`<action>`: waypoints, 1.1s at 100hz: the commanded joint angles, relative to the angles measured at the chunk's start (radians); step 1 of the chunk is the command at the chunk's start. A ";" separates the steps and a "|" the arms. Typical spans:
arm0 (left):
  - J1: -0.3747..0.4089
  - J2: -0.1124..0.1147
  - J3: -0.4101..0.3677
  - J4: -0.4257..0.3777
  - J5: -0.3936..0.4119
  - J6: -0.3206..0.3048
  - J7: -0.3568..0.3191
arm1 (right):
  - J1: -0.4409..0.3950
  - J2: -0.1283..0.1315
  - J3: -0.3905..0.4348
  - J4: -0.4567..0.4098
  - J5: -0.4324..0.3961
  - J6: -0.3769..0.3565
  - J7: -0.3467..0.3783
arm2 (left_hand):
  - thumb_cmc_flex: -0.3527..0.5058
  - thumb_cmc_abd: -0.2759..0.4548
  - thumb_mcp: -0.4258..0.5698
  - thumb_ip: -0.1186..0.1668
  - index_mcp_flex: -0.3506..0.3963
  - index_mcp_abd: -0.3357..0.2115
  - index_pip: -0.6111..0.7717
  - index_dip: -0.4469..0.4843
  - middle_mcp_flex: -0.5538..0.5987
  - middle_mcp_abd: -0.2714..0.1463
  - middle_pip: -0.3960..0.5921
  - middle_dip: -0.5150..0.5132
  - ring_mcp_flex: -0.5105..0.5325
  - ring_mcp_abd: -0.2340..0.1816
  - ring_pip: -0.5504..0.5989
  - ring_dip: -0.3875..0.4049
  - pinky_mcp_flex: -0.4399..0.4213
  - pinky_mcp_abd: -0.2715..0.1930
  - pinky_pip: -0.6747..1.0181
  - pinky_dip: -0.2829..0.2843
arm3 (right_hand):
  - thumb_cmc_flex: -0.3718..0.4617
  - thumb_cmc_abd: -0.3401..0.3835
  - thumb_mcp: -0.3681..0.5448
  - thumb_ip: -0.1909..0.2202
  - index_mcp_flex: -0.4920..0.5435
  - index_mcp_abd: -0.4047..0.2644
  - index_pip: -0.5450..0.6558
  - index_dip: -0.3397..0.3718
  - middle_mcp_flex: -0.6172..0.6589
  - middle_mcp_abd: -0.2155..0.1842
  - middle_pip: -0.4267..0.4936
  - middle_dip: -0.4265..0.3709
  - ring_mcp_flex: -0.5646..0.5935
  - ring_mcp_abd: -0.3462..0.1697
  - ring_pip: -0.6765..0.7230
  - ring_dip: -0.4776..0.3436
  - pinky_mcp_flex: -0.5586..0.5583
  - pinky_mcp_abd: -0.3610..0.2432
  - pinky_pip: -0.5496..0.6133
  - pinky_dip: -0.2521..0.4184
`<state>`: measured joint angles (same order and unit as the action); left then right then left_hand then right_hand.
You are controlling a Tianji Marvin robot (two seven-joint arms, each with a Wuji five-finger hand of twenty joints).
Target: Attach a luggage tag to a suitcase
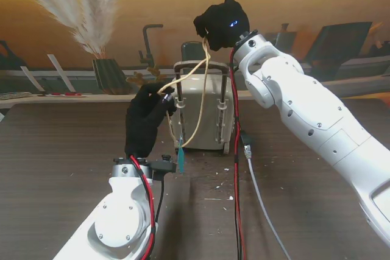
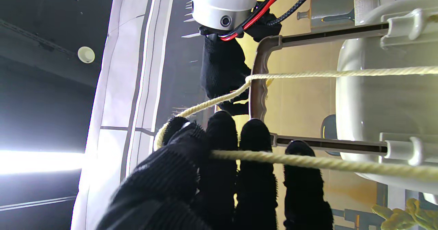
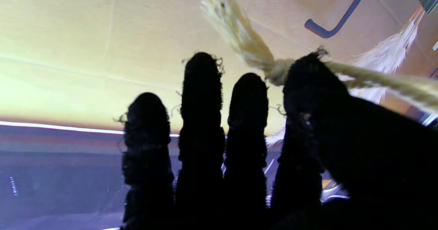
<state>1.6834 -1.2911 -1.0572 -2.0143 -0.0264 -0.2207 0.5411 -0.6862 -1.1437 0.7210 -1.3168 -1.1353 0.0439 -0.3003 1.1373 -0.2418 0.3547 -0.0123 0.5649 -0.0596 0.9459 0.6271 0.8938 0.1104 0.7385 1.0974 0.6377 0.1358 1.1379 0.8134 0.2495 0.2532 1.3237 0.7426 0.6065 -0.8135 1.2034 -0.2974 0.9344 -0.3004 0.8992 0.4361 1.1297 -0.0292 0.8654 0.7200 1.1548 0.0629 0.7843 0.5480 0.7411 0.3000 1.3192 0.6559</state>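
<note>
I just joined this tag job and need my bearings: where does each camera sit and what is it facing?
Stand: above the shoulders, looking down at the suitcase; both arms show.
Left wrist: along the left hand, facing the suitcase handle and the right hand.
Right wrist: along the right hand's fingers, facing the wall.
Shared: all three show the cord.

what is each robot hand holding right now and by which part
Both hold the cream cord: the right robot hand pinches it by its knotted end, raised above the suitcase handle; the left robot hand grips a lower stretch.
</note>
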 commanded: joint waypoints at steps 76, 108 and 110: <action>-0.034 -0.009 0.023 -0.028 0.020 -0.004 0.004 | -0.031 0.024 0.047 -0.099 -0.026 -0.062 0.117 | 0.055 0.012 -0.010 0.015 0.020 -0.053 0.026 -0.006 -0.003 -0.014 -0.001 -0.008 -0.005 -0.007 -0.008 -0.024 -0.006 -0.009 -0.003 -0.010 | -0.122 -0.044 -0.070 -0.041 -0.116 0.017 -0.028 -0.117 -0.109 -0.017 -0.098 -0.066 -0.055 -0.018 -0.087 -0.016 -0.051 -0.032 -0.076 -0.015; -0.035 -0.011 0.024 -0.029 0.019 -0.002 0.012 | -0.116 0.039 0.150 -0.202 -0.077 -0.083 0.087 | 0.056 0.013 -0.012 0.015 0.018 -0.053 0.026 -0.006 -0.005 -0.016 -0.002 -0.007 -0.007 -0.007 -0.009 -0.025 -0.009 -0.011 -0.004 -0.012 | -0.130 -0.006 -0.070 -0.037 -0.122 0.023 -0.049 -0.101 -0.118 -0.015 -0.090 -0.077 -0.059 -0.015 -0.088 -0.013 -0.053 -0.035 -0.081 -0.013; -0.035 -0.012 0.025 -0.028 0.019 -0.002 0.012 | -0.133 0.040 0.166 -0.217 -0.082 -0.084 0.075 | 0.057 0.014 -0.012 0.015 0.018 -0.054 0.026 -0.006 -0.005 -0.016 -0.003 -0.008 -0.007 -0.007 -0.009 -0.025 -0.009 -0.011 -0.005 -0.012 | -0.129 -0.001 -0.072 -0.037 -0.123 0.023 -0.047 -0.101 -0.117 -0.014 -0.089 -0.077 -0.058 -0.015 -0.087 -0.012 -0.053 -0.035 -0.081 -0.012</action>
<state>1.6491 -1.2980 -1.0343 -2.0293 -0.0108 -0.2249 0.5631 -0.7829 -1.1211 0.8609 -1.4857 -1.2075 -0.0390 -0.2032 1.1374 -0.2418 0.3544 -0.0123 0.5651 -0.0596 0.9460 0.6271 0.8938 0.1104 0.7384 1.0973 0.6377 0.1359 1.1378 0.8134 0.2479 0.2532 1.3236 0.7389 0.5015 -0.8283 1.1411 -0.3059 0.8328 -0.2967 0.8554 0.3354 1.0408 -0.0335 0.7659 0.6570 1.1229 0.0506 0.7077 0.5418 0.7014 0.2733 1.2433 0.6393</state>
